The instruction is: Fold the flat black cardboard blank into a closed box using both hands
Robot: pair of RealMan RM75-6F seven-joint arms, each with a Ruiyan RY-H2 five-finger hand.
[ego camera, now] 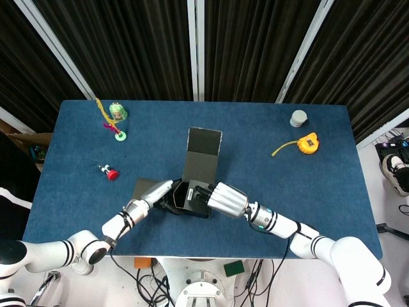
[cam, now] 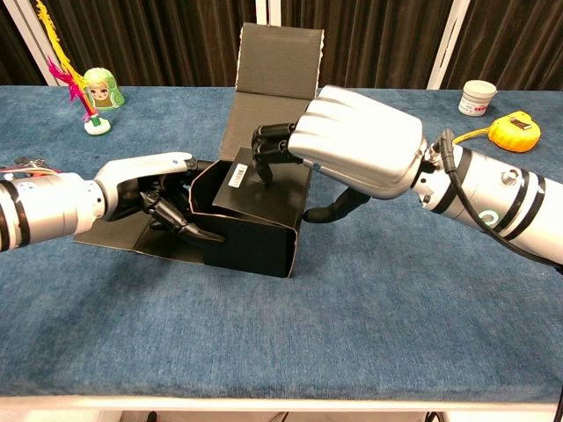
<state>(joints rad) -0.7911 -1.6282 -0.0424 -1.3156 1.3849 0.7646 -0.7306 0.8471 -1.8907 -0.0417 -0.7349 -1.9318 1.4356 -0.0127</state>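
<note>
Fingers of the right hand (cam: pixel 361 163) hook over the half-folded black box (cam: pixel 255 230) at the table's near middle, the left hand (cam: pixel 154 198) gripping its side wall, which could buckle if squeezed unevenly.

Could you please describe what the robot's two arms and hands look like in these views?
Both arms are glossy white tubes with black rings at the joints. The left hand and right hand have silver-white shells over the back and black fingers. A black cable runs along the right forearm, which also carries a small green indicator light.
</note>
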